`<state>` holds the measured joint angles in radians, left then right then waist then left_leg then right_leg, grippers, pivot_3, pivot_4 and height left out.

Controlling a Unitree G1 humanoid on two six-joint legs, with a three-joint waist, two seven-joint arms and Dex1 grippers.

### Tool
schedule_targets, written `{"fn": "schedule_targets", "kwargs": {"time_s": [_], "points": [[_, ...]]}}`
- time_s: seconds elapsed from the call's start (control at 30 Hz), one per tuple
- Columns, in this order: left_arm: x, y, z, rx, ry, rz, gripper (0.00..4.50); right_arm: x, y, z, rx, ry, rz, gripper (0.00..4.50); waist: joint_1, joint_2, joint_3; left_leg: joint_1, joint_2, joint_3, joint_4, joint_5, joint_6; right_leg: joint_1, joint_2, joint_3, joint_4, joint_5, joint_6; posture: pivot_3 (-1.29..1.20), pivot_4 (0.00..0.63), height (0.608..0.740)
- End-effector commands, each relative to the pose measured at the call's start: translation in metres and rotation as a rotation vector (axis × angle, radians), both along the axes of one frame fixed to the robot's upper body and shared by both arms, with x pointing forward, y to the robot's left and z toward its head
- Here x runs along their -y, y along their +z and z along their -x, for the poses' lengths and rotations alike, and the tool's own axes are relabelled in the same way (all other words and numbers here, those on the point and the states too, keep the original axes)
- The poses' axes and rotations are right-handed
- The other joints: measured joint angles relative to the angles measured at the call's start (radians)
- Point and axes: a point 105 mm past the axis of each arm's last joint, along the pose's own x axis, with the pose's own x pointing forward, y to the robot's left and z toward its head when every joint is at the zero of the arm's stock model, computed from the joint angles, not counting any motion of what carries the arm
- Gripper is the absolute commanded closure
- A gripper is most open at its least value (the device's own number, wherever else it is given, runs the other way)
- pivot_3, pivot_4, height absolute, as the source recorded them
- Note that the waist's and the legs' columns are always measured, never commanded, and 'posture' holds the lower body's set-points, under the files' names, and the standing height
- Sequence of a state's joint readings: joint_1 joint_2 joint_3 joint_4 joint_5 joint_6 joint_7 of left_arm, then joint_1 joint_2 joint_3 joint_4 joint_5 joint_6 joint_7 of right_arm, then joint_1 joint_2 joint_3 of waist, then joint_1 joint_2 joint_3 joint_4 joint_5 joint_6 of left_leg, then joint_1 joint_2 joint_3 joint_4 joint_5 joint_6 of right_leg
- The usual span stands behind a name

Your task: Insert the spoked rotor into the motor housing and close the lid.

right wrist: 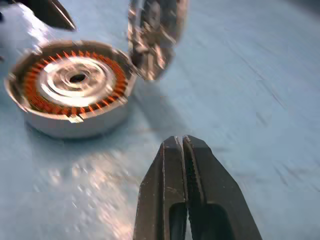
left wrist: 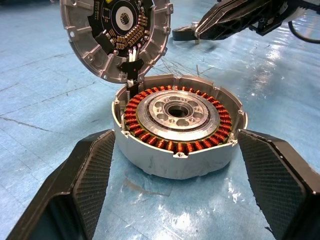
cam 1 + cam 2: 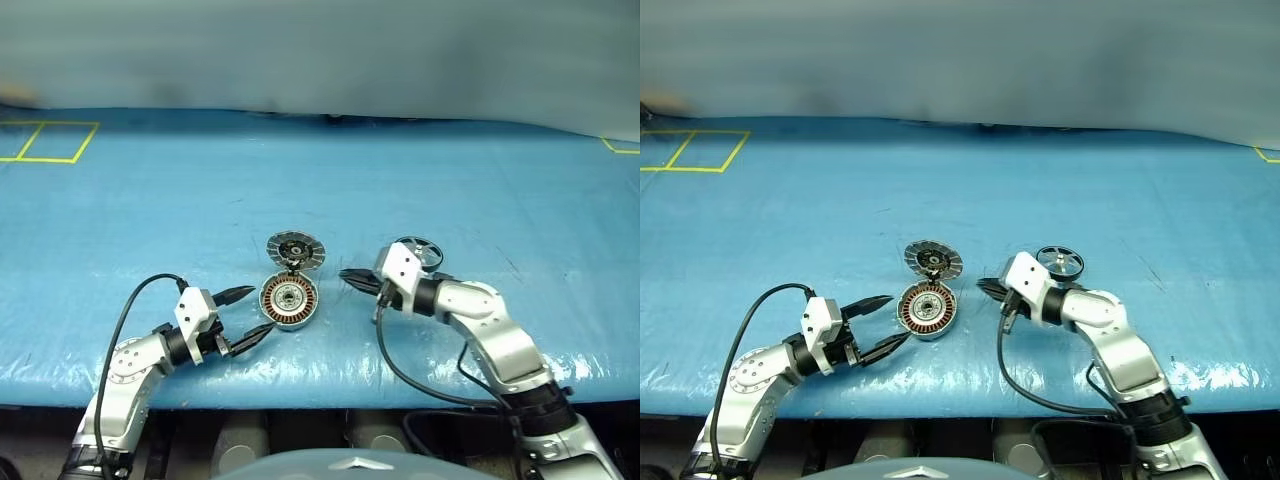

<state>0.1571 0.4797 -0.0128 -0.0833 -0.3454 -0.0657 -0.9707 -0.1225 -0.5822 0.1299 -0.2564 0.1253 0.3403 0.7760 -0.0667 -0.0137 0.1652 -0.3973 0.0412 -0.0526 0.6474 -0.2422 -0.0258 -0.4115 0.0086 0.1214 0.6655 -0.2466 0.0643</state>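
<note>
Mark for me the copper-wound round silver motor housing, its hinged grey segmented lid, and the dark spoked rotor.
Copper-wound round silver motor housing (image 2: 178,111): left wrist view, silvery centre hub.
Hinged grey segmented lid (image 2: 116,35): left wrist view, inner face.
Dark spoked rotor (image 3: 1060,262): right eye view, central hub.

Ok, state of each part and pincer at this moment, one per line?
Round silver copper-wound motor housing: open, no rotor inside.
Grey segmented hinged lid: swung open.
Dark spoked rotor: on the table, not inserted.
Left pincer: open around the housing.
Right pincer: shut, empty.
</note>
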Motion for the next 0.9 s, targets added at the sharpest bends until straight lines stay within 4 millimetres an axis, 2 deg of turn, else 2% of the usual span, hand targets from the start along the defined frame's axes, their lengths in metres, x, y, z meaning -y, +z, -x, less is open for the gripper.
{"fn": "schedule_targets", "kwargs": {"time_s": [0.03,0.1,0.23,0.47,0.7,0.9], "points": [[0.002,0.005,0.0,0.033,-0.018,0.009,0.37,0.023,0.023,-0.007,0.1,-0.1,0.025,3.25,-0.001,0.0,0.0,0.0,0.0,0.0,0.0,0.0,0.0,0.0,0.0,0.0,0.0,0.0,0.0,0.0,0.15,0.74],[0.003,0.005,-0.001,0.034,-0.021,0.01,0.37,0.04,0.031,-0.012,0.141,-0.179,0.046,2.57,-0.001,0.0,0.0,0.0,0.0,0.0,0.0,0.0,0.0,0.0,0.0,0.0,0.0,0.0,0.0,0.0,0.15,0.74],[0.004,0.004,-0.002,0.034,-0.027,0.011,0.37,0.063,0.039,-0.018,0.167,-0.274,0.074,2.57,0.0,0.0,0.0,0.0,0.0,0.0,0.0,0.0,0.0,0.0,0.0,0.0,0.0,0.0,0.0,0.0,0.15,0.74],[0.005,0.004,-0.003,0.035,-0.028,0.013,0.37,0.083,0.027,-0.02,0.112,-0.355,0.131,2.57,0.0,0.0,0.0,0.0,0.0,0.0,0.0,0.0,0.0,0.001,0.0,0.0,-0.001,0.001,0.001,0.0,0.15,0.74],[0.005,0.001,-0.002,0.025,-0.022,0.012,0.37,0.09,0.015,-0.023,0.073,-0.401,0.149,2.57,0.0,0.0,0.0,0.0,0.0,0.001,0.0,0.0,0.0,0.001,0.0,0.001,-0.001,0.001,0.001,0.0,0.15,0.74],[0.004,0.0,-0.001,0.023,-0.016,0.008,0.37,0.084,0.009,-0.02,0.041,-0.39,0.14,2.57,0.0,0.0,0.0,0.0,0.0,0.001,0.0,0.0,0.0,0.001,0.0,0.001,-0.001,0.001,0.002,0.0,0.15,0.74]]}}
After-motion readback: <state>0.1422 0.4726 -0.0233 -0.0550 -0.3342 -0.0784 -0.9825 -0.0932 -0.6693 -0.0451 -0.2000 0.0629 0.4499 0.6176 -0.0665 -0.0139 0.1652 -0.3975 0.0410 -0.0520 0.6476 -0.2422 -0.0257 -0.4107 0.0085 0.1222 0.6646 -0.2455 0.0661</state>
